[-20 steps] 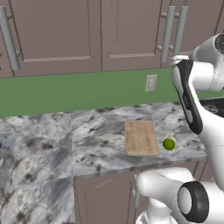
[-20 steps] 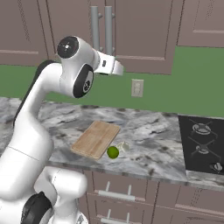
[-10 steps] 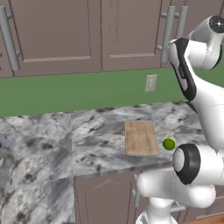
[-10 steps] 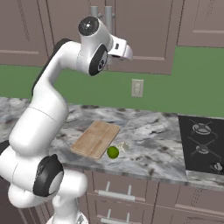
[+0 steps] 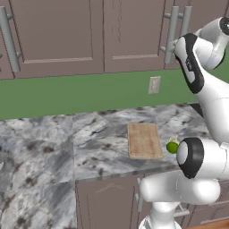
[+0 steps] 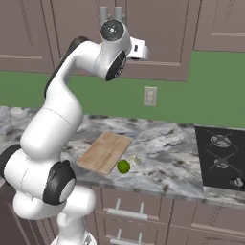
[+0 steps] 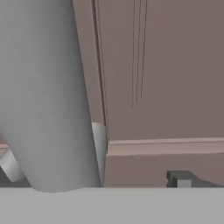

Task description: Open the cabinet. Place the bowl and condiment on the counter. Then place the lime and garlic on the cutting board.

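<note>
At cabinet front | handle long axis vertical | claw spread apart, gripping nothing

The cutting board lies on the counter below the cabinet, with the lime just off its right edge, the garlic beside the lime, and a stove farther right.

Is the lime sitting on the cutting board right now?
No, the lime rests on the marble counter just off the cutting board's corner, beside the garlic.
</note>
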